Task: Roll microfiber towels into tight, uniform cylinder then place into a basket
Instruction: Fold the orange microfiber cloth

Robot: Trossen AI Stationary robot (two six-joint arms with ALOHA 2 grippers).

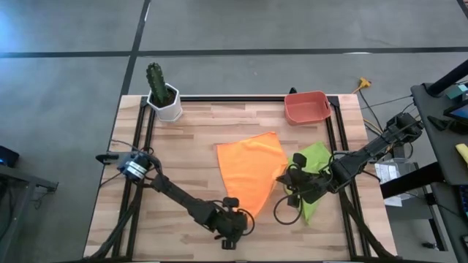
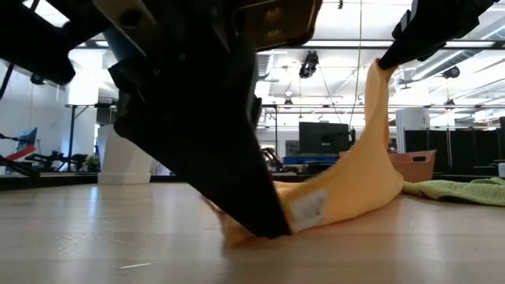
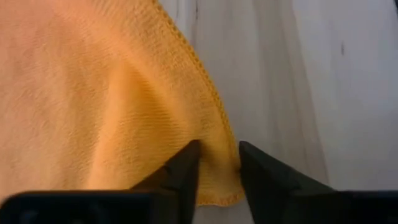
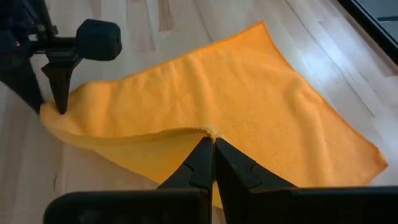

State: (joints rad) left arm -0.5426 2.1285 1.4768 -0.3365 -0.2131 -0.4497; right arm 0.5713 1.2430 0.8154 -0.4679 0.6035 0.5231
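Green towel (image 1: 313, 175) partly under right gripper (image 1: 285, 175)

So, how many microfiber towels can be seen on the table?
2. The orange towel lies mid-table, with both grippers at its edges. The green towel lies to its right, partly under the right arm.

The left arm (image 2: 197, 118) is blocking much of the low view, the orange towel (image 2: 355, 189) is hiding most of the basket (image 2: 417, 164) there, and the green towel (image 2: 465, 189) is running off the picture's edge.
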